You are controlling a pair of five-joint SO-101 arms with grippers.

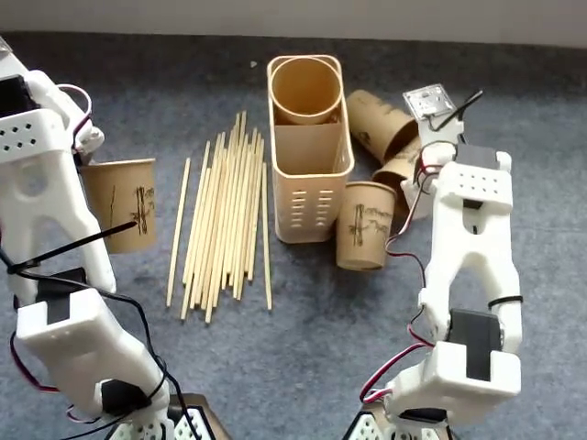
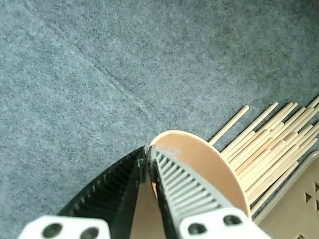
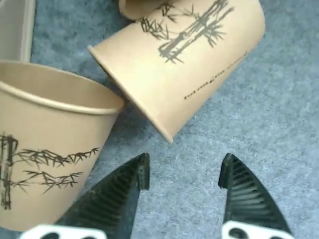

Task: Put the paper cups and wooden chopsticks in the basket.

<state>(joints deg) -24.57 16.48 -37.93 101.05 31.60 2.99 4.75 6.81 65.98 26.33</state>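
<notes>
High view: the basket (image 1: 310, 197) stands on grey carpet (image 1: 303, 367), with one cup (image 1: 305, 89) already in its far compartment. Chopsticks (image 1: 225, 220) lie in a loose bundle on the carpet just left of the basket. Farther left of the basket, the left arm holds a second cup (image 1: 119, 203). A cup (image 1: 364, 225) lies on its side just beside the basket's right wall, and two tipped cups (image 1: 381, 124) lie beyond it, also right of the basket. Left wrist view adds what the high one hides: the left gripper (image 2: 147, 158) is clamped on the second cup's rim, one finger inside, one outside. Right wrist view shows the right gripper (image 3: 185, 169) partly open, grasping nothing, right of the basket and near the tipped cups.
</notes>
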